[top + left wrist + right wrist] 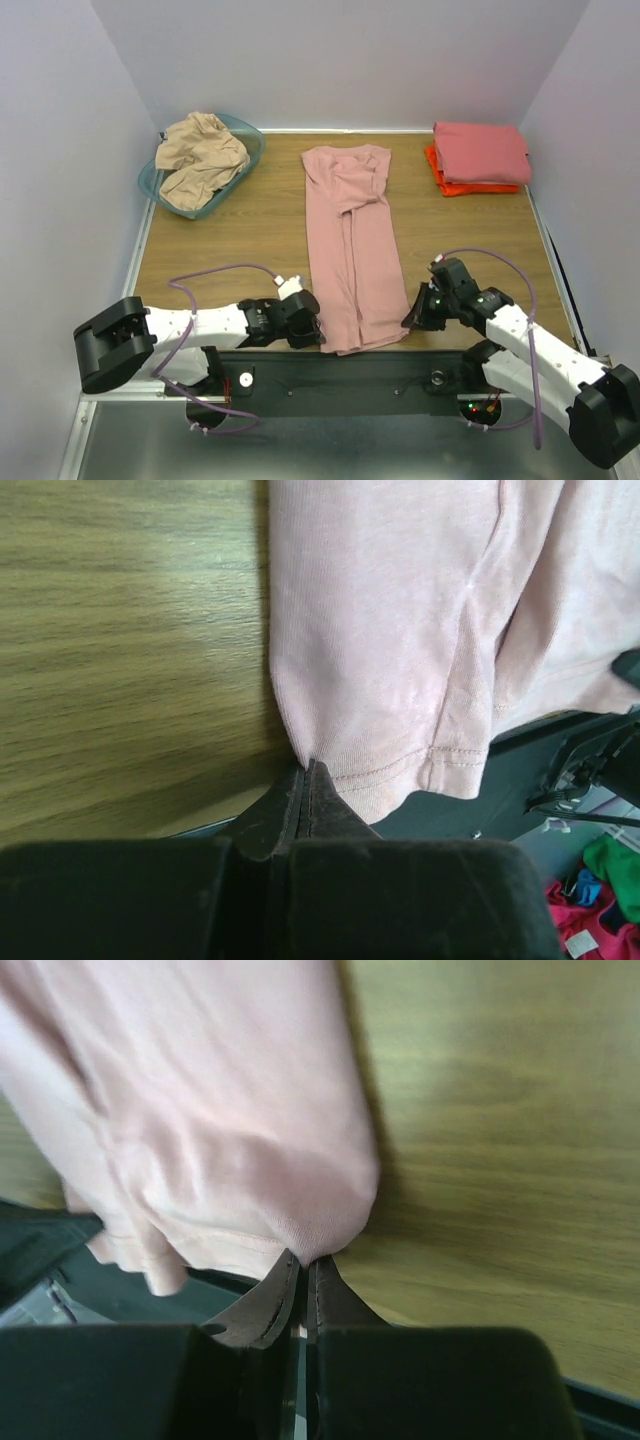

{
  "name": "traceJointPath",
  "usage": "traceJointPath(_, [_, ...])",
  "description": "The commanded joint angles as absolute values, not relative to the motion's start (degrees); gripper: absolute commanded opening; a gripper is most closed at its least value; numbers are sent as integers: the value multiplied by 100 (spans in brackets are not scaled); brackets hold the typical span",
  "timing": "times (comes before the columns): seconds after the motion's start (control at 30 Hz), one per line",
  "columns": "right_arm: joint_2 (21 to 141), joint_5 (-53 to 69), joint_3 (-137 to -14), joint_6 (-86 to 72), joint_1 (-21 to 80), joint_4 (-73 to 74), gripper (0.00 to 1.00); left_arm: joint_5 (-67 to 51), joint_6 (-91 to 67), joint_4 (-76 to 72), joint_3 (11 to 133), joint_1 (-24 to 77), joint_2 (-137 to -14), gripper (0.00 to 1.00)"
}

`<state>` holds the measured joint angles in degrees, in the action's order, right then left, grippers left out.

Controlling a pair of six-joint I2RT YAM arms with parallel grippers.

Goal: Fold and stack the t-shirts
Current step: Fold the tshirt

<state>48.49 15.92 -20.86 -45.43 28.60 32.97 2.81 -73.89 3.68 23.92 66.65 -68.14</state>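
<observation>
- The left gripper (310,322) has its two fingers pressed together on the near left corner of the pink shirt (350,235). It only bites a tiny bit of the hem. I think the cloth could slip out if the arm pulls up fast.
- The right gripper (417,312) pinches the near right corner the same way. The wrist view shows just the tip of the cloth between its fingers (290,1272). That small bite could let go too.
- If one arm lifts sooner or goes higher than the other, the fold could come out crooked. Then the shirt would not sit flat on the pile.
- The near hem hangs a little over the edge of the table (220,240). A corner that drops could slide off toward the arms.
- The pink shirt lies long and thin down the middle of the table. Its neck end is far from the arms and its hem is right at the grippers, one gripper at each side.
- The coral shirt (482,150) lies folded on top of the orange shirt (448,187) in the far right corner, well apart from both grippers.
- The tan shirt (200,155) sits bunched up in the basket (252,138) at the far left.
</observation>
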Motion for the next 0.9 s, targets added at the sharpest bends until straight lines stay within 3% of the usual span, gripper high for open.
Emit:
traceJointPath(0.0, [4685,846,-2749,-4518,2918,3191,0,510,-6866,554,3005,6548,-6907,0])
traceJointPath(0.4, [6396,18,-4262,-4254,2909,2277,0,299,-5529,625,4104,4888,-7321,0])
traceJointPath(0.87, [8304,-1459,-5906,-4227,2795,1951,1,149,-4342,844,6099,3359,-9087,0])
